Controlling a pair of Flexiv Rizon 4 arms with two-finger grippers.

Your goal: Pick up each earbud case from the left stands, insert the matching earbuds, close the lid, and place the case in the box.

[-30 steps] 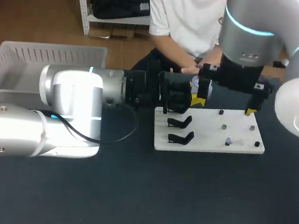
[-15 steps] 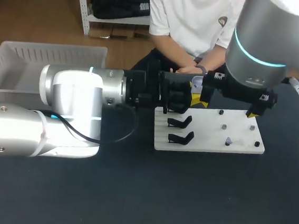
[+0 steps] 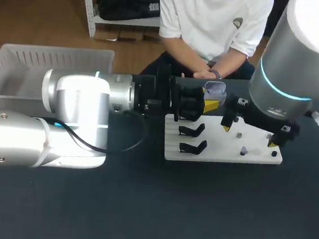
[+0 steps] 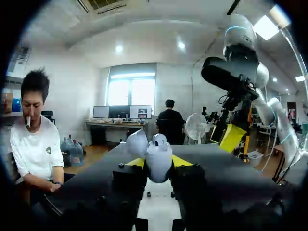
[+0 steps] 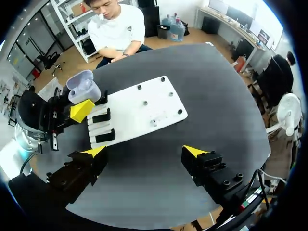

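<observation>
Case, glossy, rounded, lavender, lid open, sits clenched in left claw; right claw hangs released.

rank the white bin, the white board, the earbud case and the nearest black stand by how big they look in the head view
1. white bin, though partly hidden
2. white board
3. earbud case and nearest black stand look about alike, so I would not rank one over the other
</observation>
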